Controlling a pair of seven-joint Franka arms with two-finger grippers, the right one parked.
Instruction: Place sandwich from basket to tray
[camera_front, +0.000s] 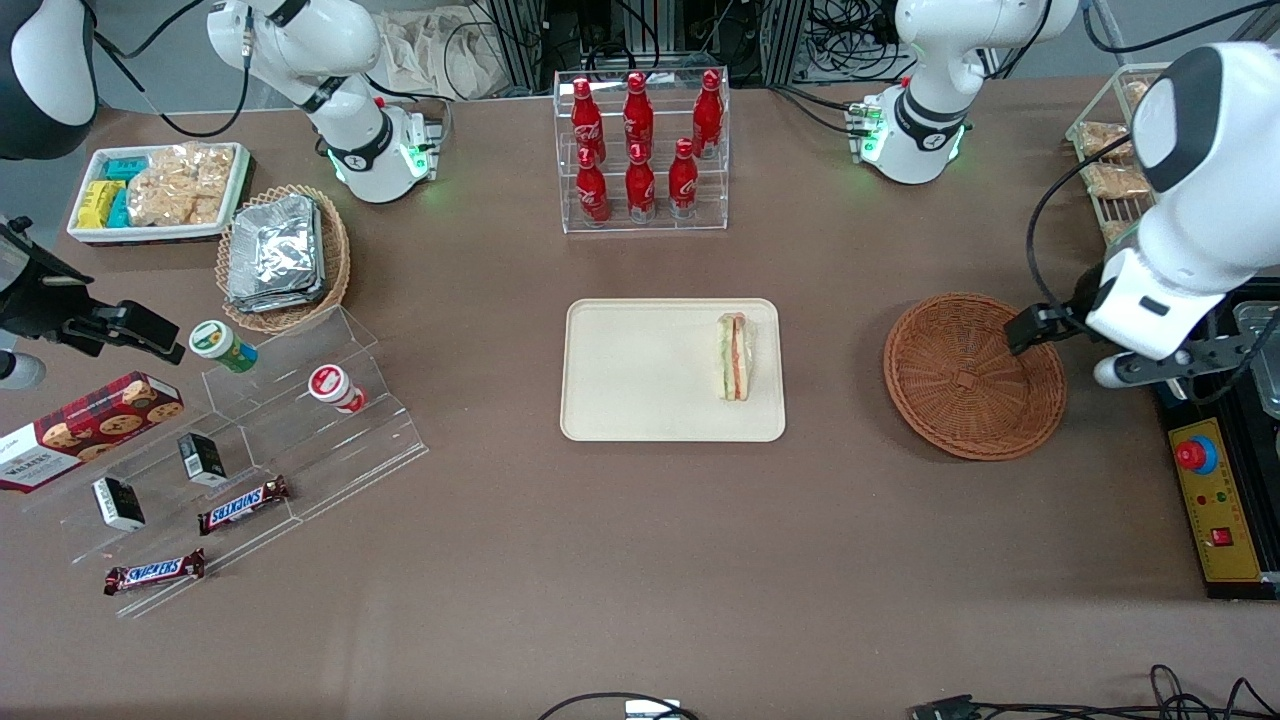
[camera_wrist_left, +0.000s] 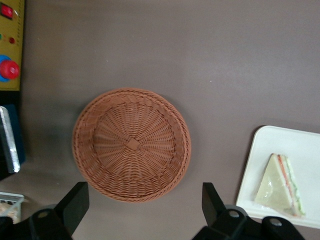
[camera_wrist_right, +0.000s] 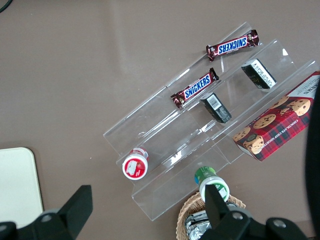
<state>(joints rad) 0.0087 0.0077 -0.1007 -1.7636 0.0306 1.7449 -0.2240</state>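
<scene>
One sandwich (camera_front: 735, 357) is all we count, and it stands on its edge on the one cream tray (camera_front: 640, 400), at the tray's end nearest the basket (camera_front: 973, 376), so the task looks finished to us. We judge it light and soft: the pale bread would crush under a hard squeeze and the clear wrap looks slippery, so if we had to take hold again we would pinch gently across the thick layered edge, where green, red and orange filling shows, rather than at the thin point. About level with the tray, toward the working arm's end of the counter (camera_front: 640, 600), sits the one reddish-brown basket, with nothing in it. Our claw (camera_wrist_left: 142, 205) hangs above the basket's rim at the working arm's end, its fingers (camera_wrist_left: 75, 200) spread wide and holding nothing. Farthest off we count six red bottles (camera_front: 637, 150) in one clear rack, well apart from the tray.
</scene>
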